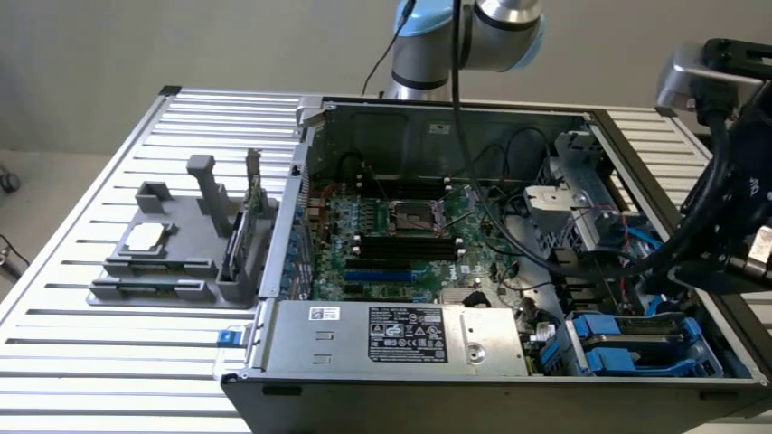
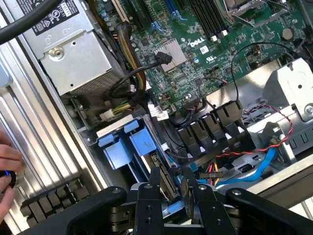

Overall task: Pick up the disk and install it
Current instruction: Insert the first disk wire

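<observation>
My gripper [image 2: 170,174] hangs over the drive bay at the case's front corner. Its two black fingers [image 2: 152,196] stand close together above a thin dark slab seen edge-on, with blue plastic between them. This looks like the disk [image 2: 164,178], lying in the bay. Blue carriers [image 2: 129,144] sit in the bay just beyond it. In the exterior view the gripper [image 1: 724,271] is at the case's right side, above the blue carriers [image 1: 616,348]; the disk itself shows between them.
The open computer case [image 1: 302,181] lies on a slatted metal table [image 1: 108,362], with the grey power supply [image 1: 410,334] by the bay and a green motherboard [image 2: 195,58]. Black, red and blue cables [image 2: 234,156] crowd the bay. A grey fixture [image 1: 181,262] holds a processor chip [image 1: 145,237]. A hand [image 2: 7,166] shows beside the case.
</observation>
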Controlling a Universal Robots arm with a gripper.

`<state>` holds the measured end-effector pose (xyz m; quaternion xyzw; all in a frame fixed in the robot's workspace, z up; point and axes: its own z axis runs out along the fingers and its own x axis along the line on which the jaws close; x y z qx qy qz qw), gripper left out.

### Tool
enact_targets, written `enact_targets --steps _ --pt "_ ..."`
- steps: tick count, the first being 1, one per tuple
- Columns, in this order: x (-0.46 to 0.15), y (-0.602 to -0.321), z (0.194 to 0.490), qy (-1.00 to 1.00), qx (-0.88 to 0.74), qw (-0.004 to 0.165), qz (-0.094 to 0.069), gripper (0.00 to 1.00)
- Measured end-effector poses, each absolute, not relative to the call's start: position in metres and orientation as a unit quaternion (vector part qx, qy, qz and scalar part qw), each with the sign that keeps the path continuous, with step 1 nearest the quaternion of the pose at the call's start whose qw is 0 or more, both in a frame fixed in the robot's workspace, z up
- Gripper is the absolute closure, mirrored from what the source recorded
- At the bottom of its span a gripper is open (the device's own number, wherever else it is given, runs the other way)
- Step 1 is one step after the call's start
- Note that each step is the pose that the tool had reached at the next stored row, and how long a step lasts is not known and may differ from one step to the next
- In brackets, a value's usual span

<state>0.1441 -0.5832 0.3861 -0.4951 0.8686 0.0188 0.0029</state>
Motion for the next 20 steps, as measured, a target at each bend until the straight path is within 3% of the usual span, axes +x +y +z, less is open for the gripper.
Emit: enact_targets --steps 20 --pt "0.1441 -0.5832 0.3826 0.944 -0.330 0.006 0.018 0.69"
